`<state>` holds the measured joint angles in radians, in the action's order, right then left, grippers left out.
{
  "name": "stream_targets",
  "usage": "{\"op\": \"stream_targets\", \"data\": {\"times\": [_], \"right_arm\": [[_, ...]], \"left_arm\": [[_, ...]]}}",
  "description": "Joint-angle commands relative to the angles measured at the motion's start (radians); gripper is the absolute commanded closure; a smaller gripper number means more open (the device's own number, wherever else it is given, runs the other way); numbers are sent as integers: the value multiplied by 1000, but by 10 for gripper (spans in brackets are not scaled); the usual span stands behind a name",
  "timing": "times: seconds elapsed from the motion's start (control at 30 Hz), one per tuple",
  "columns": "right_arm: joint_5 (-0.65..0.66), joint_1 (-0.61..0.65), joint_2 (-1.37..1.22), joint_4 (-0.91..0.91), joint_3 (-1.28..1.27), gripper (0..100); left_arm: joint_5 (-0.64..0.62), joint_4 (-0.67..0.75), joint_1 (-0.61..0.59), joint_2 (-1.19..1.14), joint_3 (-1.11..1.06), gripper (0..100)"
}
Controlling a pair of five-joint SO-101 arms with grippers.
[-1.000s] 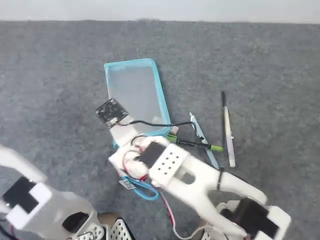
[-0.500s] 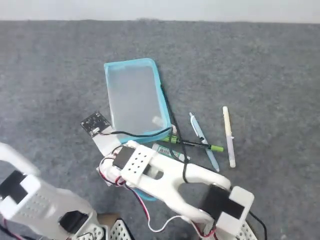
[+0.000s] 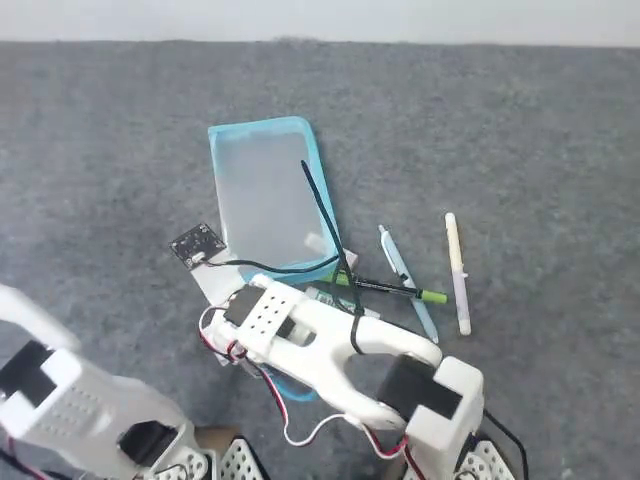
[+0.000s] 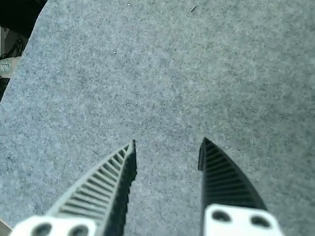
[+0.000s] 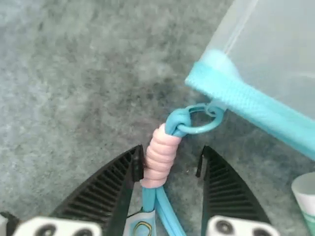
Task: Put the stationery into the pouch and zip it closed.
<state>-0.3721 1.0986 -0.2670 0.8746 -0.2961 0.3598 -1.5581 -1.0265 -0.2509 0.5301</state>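
**Right arm (image 3: 300,335) is at the zip pull (image 5: 158,157)**

Since a second ago my right arm has moved only a little, and its wrist still sits at the pouch's near corner. The right gripper (image 5: 171,152) has its fingers released and straddling the pink coiled zip pull, with one finger touching it and the other just apart. The pull hangs from a ring on the zip of the teal-edged pouch, which lies flat in the middle of the counter (image 3: 520,130).

I judge this to be the opening step, because a green-tipped pen (image 3: 390,289), a blue pen (image 3: 403,275) and a white pen (image 3: 457,270) all lie outside, near the pouch. Next I need to clench on the pull and draw it along the zip.

My left gripper (image 4: 168,142) hangs with its fingers released over bare grey felt. The felt covers the whole counter, and a pale wall (image 3: 400,20) runs behind it.
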Motion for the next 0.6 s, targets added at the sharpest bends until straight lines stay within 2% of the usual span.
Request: {"op": "stream_targets", "data": {"times": [0.0, 0.07, 0.23, 0.4, 0.57], "right_arm": [[-12, -19, -8, 8, 78, 823], [-12, -35, -25, 8, 92, 832], [17, -142, -64, 8, 104, 998], [54, -280, -65, 82, 124, 992], [57, -430, -50, 213, 269, 991]], "left_arm": [[15, 32, -9, 21, 56, 801], [15, 32, -9, 21, 56, 801], [17, 32, -9, 21, 56, 801], [17, 32, -9, 21, 56, 801], [15, 17, 0, 17, 48, 801]]}}
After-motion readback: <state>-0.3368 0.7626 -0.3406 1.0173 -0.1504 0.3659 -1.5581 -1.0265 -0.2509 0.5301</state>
